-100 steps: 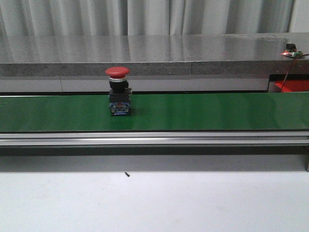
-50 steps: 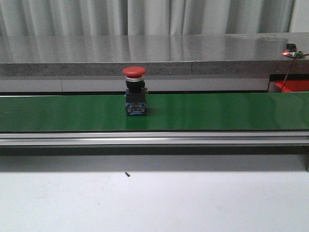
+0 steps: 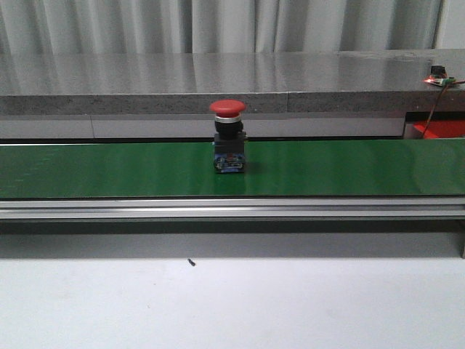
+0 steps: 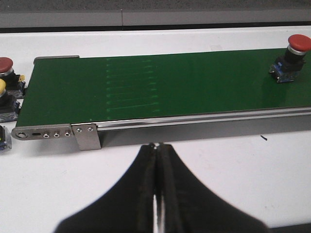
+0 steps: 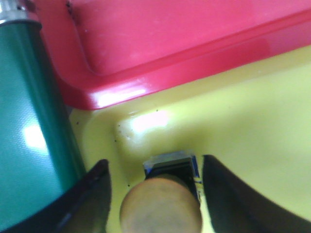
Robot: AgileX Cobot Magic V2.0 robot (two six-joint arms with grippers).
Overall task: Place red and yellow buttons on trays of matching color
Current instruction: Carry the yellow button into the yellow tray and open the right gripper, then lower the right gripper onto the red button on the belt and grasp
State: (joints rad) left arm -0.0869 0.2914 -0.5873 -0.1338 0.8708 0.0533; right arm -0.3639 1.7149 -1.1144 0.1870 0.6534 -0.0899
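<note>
- The right end effector (image 5: 153, 194) is standing released around a yellow button (image 5: 163, 208) in the yellow tray (image 5: 252, 126); the placing looks done.
- The left end effector (image 4: 156, 150) is staying clenched, empty.
- Next, I think, is picking the red button (image 3: 228, 138) from the conveyor belt (image 3: 349, 167).

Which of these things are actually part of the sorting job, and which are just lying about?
Part of the job:
red button on the green belt
yellow button in the yellow tray
red tray
waiting buttons at the belt's end

Just lying about:
grey counter
curtain
small dark speck

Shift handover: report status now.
Left gripper shut, empty. Right gripper open around yellow button in yellow tray. Red button on belt, unobstructed.
</note>
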